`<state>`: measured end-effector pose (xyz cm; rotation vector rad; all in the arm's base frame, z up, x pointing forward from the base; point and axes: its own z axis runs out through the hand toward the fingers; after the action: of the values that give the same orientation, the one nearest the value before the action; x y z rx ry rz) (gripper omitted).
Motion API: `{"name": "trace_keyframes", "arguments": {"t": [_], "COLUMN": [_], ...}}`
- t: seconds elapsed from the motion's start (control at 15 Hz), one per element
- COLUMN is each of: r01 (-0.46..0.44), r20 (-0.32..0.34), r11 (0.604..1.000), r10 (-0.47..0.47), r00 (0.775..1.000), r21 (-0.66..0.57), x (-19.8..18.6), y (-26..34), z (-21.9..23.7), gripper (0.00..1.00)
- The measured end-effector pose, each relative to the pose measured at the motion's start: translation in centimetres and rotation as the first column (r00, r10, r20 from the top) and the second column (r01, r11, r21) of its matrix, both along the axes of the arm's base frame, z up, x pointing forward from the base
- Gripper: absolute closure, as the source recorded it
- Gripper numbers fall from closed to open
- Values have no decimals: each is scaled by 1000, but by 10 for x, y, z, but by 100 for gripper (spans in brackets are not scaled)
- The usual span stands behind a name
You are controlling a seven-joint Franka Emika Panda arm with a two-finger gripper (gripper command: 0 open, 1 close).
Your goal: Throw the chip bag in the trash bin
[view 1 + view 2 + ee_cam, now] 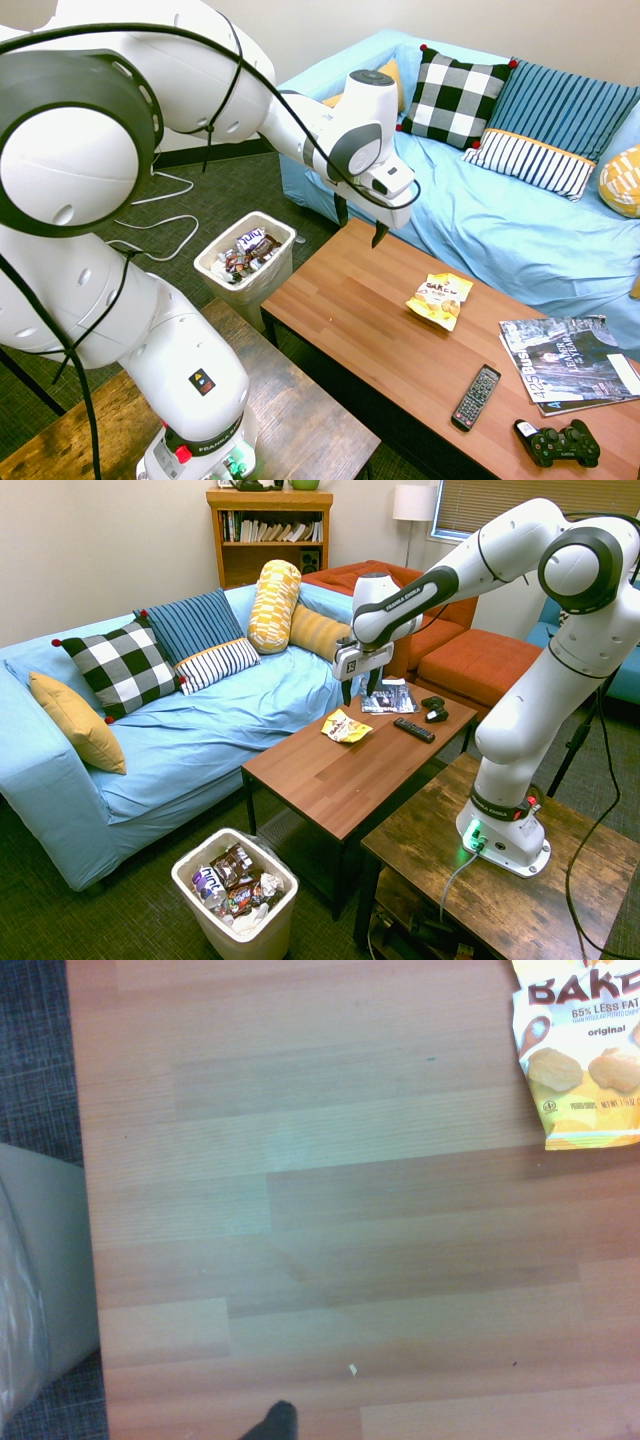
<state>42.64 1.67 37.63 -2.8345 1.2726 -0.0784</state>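
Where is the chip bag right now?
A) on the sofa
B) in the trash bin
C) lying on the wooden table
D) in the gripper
C: the chip bag lies flat on the table, while the open gripper hangs above it, empty.

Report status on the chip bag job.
Hand open, empty, above the coffee table. Chip bag flat on table, untouched. Trash bin on floor at table's end. Nothing between hand and bag.
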Motion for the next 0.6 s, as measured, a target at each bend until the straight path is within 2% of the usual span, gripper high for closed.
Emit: {"name": "trace_keyframes", "arguments": {"t": [0.27,0.47,0.6], "r01": [16,134,240], "r20": [-1,18,1], "r11": [1000,991,970], "r10": [-16,-134,-241], "r00": [1000,991,971], "r21": [-8,-28,-45], "x": [13,59,94], "y": [6,-10,-32], "z": [-2,-22,-54], "gripper": [0,0,0]}}
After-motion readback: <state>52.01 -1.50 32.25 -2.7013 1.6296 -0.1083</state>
